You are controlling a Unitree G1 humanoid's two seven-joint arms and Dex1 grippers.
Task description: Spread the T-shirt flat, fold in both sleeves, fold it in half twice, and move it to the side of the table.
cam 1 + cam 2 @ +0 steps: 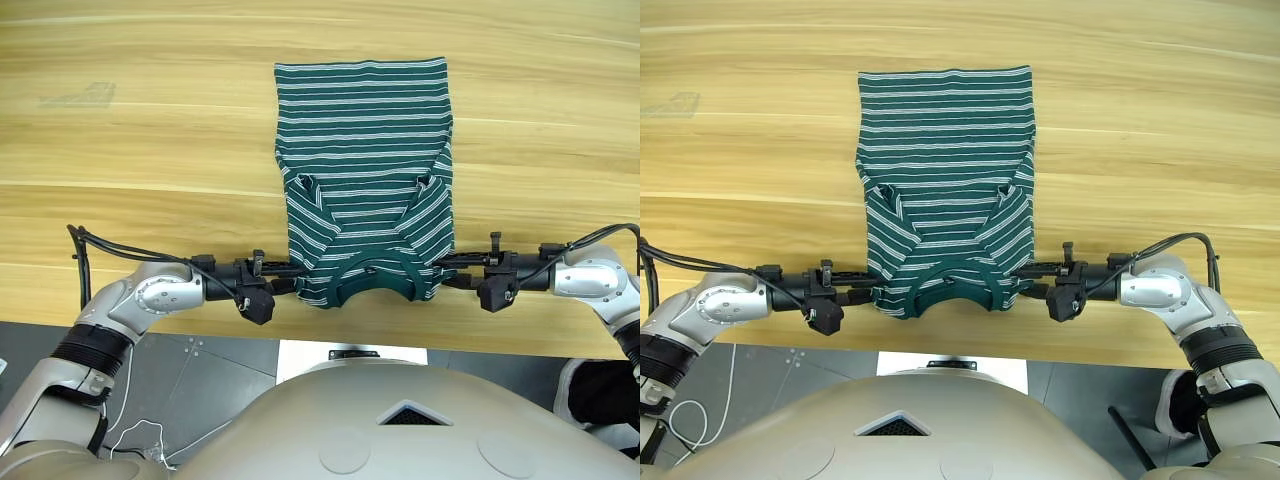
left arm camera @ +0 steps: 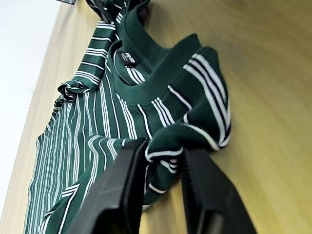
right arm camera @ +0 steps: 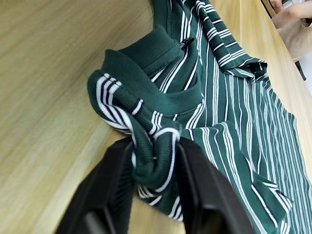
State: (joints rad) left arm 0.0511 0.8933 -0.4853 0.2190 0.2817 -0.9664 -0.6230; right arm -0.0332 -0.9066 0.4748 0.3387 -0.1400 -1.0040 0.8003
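Both shoulder corners of the T-shirt [image 1: 365, 150] are pinched — left claw [image 2: 163, 158], right claw [image 3: 155, 161] — sleeves folded in, lying on the desk [image 1: 150, 150].

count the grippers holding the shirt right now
2. The left gripper pinches the shirt at its near corner beside the collar, on the robot's left. The right gripper pinches the matching corner on the robot's right.

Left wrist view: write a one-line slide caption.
Left tool pinching a bunched shoulder of the green striped T-shirt beside its collar, on the wooden table.
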